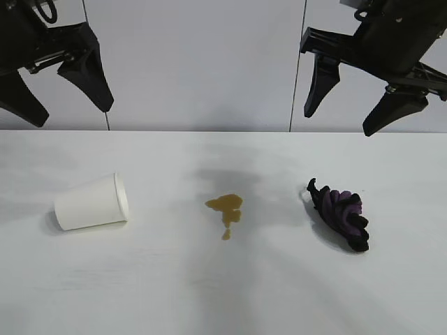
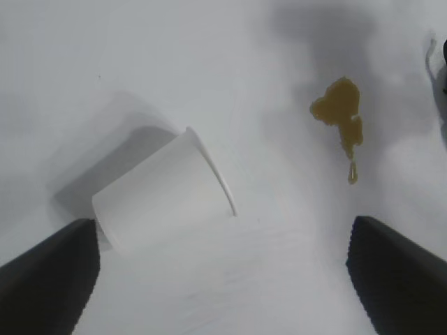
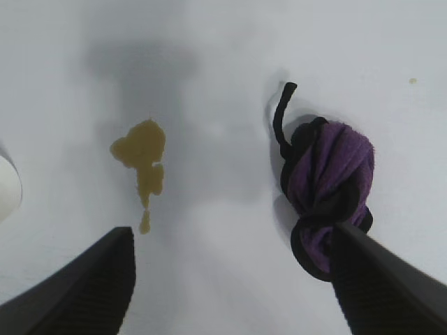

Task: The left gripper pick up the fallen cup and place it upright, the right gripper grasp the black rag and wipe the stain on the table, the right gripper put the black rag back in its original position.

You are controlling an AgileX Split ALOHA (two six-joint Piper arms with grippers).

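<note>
Your left gripper (image 1: 66, 94) hangs high above the table's (image 1: 223, 293) left end with its two fingers spread wide and nothing between them. Look down from it: the cup (image 1: 92, 202) lies on its side almost straight beneath, well apart from the fingertips. That is the relation your first move turns on. The cup's long axis runs roughly across the table, base toward the left edge and open rim toward the middle, tipped a little off square. In the left wrist view the cup (image 2: 162, 199) sits between the two finger tips but slanted to the line joining them, so you would probably want a large wrist turn before you drop, so the fingers close across the body and not along it.

Your right gripper (image 1: 363, 105) hangs equally high over the right end, fingers parted fairly wide and empty. The black rag (image 1: 340, 215) lies below it, bunched, its length running diagonally. The stain (image 1: 227, 208) sits between cup and rag, touching neither.

The left arm is plainly nearer the cup, the right nearer the rag. Nothing has been lifted yet.
</note>
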